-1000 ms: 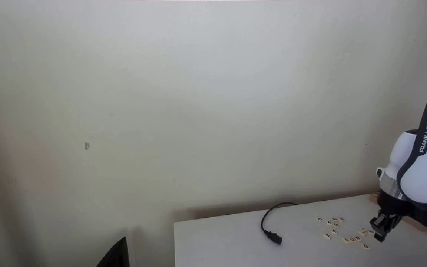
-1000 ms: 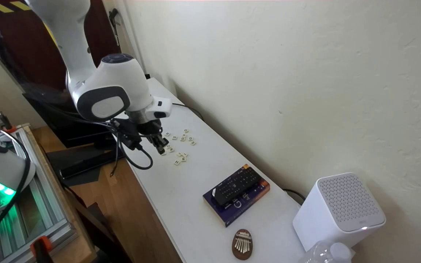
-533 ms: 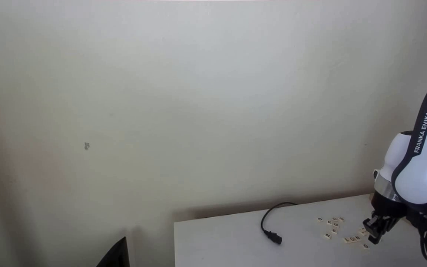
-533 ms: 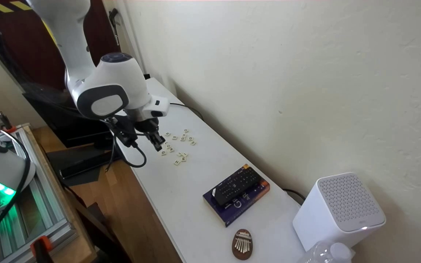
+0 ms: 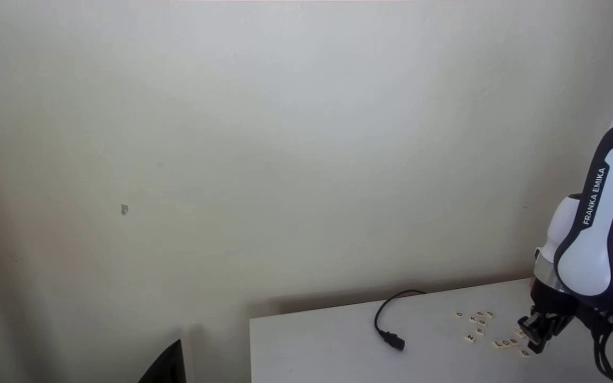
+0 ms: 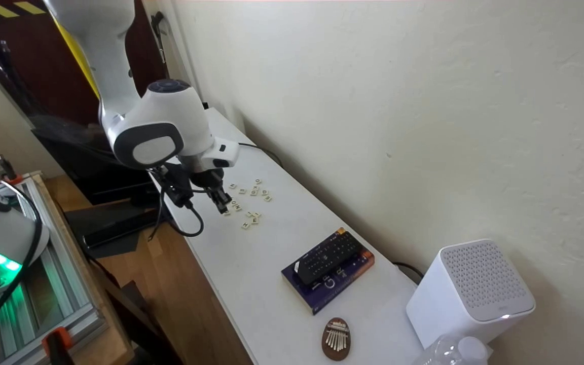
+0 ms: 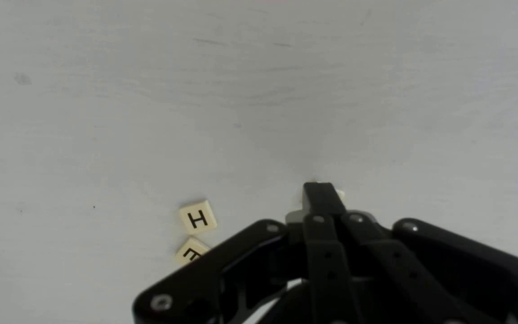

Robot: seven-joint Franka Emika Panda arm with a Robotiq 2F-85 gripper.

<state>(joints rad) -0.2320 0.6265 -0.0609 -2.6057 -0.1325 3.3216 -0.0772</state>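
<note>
Because your black gripper's (image 7: 324, 193) fingertips meet, lowering could scatter square cream letter tiles (image 7: 198, 217). Mind the white tabletop's floor-side edge (image 6: 231, 296).

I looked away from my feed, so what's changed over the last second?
In an exterior view, the arm has shifted toward the picture's left and slightly down. Nothing was gripped or let go; the jaws stayed shut. The visible tiles, cable, book and kalimba stayed put.
</note>
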